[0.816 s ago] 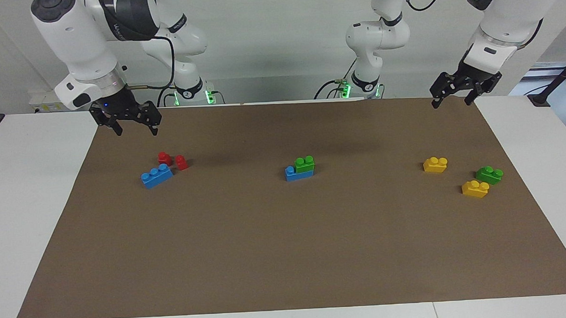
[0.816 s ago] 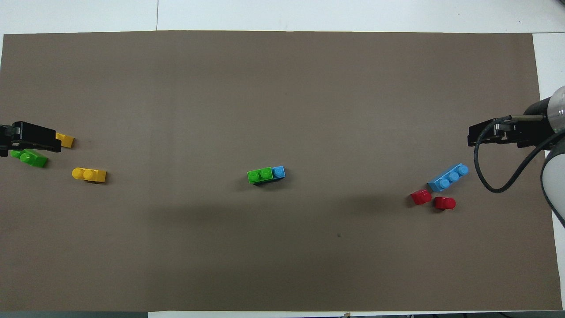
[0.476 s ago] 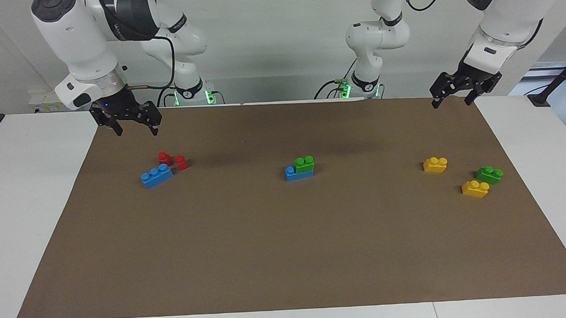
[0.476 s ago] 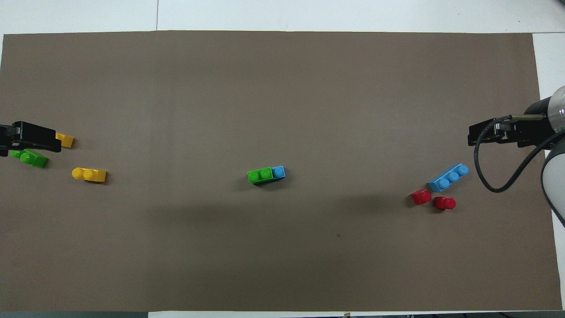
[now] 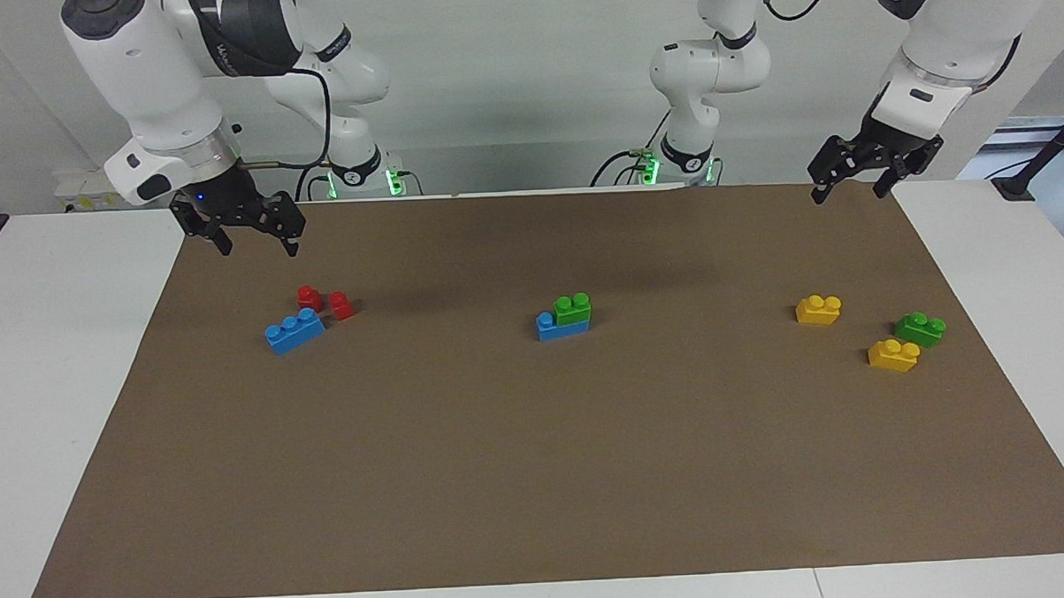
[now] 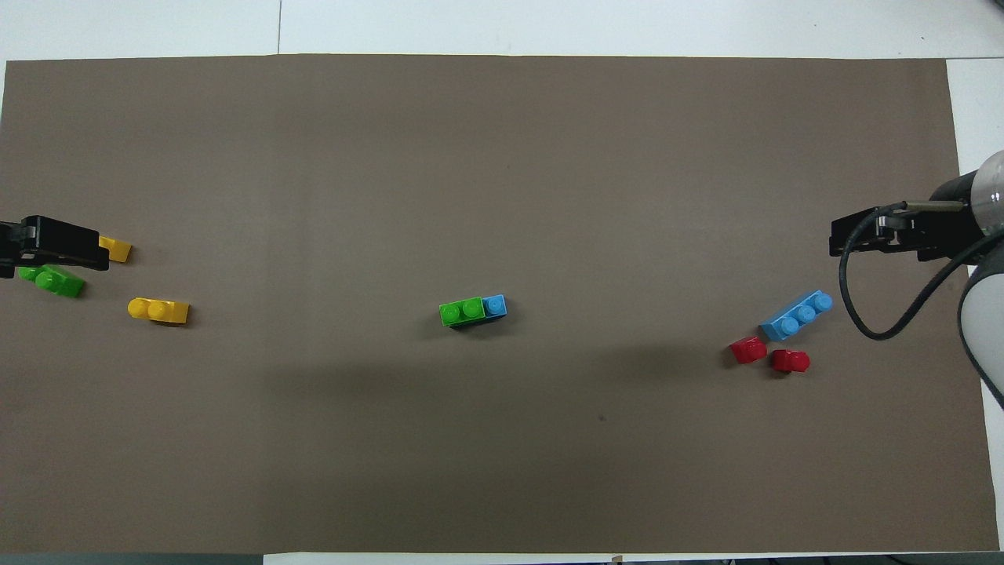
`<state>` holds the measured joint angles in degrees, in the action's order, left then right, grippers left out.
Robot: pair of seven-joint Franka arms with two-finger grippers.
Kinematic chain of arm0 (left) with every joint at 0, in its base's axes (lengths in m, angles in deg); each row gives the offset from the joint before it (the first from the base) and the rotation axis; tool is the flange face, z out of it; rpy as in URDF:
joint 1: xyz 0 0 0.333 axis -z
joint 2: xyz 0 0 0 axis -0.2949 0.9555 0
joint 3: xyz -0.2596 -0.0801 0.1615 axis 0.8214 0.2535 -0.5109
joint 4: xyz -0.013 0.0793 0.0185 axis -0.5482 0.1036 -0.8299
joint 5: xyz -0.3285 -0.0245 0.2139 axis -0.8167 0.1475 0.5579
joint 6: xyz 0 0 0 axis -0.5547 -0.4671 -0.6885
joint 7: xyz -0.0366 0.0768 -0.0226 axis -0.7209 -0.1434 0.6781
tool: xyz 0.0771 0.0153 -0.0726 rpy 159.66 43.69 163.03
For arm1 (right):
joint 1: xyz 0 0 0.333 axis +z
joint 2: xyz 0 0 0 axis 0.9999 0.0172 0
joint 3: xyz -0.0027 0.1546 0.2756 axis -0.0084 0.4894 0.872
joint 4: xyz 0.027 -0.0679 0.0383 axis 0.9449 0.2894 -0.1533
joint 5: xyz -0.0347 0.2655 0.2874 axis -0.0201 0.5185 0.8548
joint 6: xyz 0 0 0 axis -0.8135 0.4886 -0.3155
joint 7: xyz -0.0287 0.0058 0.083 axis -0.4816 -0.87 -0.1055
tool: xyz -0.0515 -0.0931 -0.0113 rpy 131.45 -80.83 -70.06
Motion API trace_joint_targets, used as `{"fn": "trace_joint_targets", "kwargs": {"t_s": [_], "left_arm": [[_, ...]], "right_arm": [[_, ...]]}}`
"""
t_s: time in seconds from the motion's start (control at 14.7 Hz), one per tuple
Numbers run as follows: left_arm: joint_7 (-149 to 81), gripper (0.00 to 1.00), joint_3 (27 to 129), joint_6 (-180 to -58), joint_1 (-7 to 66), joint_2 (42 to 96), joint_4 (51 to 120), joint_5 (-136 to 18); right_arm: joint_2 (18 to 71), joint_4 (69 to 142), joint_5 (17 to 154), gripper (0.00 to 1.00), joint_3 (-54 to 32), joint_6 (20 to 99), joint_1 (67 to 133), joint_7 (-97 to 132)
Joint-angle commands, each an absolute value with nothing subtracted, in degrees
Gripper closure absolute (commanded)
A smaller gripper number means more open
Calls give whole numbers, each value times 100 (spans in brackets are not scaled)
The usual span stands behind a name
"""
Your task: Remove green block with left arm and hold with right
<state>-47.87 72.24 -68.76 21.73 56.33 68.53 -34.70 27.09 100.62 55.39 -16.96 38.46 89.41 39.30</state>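
The right pincer (image 5: 248,237) is held in the air over the middle of the brown mat's (image 5: 538,476) edge at the right arm's end of the tabletop (image 5: 48,369), its fingers spread and empty. Near it, two small red plastic bricks (image 5: 324,302) and a long blue three-stud plastic brick (image 5: 294,330) are seen lying together. At the mat's middle, the small bright green two-stud plastic block (image 5: 573,309) is seated on a second blue brick (image 5: 558,326), well apart from both pincers. Toward the left arm's end, two yellow two-stud bricks (image 5: 818,309) and another green brick (image 5: 920,329) are scattered. The left pincer (image 5: 849,187) is raised over the middle of that end's edge, fingers spread, holding nothing.
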Motion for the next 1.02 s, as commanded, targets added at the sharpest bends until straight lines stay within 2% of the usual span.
{"fn": "trace_joint_targets", "kwargs": {"t_s": [0.0,0.27,0.48,0.75,0.95], "left_arm": [[-4855,0,7269,-6860,2075,5505,6987,-3587],[-4786,0,7269,-6852,2075,5505,6987,-3595],[-3657,0,7339,-6895,2198,5409,7180,-3595],[-1512,0,7348,-7123,2838,5163,7680,-3604],[578,0,7348,-7632,3418,4882,8277,-3604]], "right_arm": [[2711,10364,5997,1,-1614,4334,9182,5853],[3026,10602,6804,1,-1614,4854,9621,8491],[3220,10961,7675,1,-1614,5407,9955,9804],[3509,11393,8722,1,-1614,6199,10377,10747],[3773,11595,8837,2,-1605,6882,10825,10994]]}}
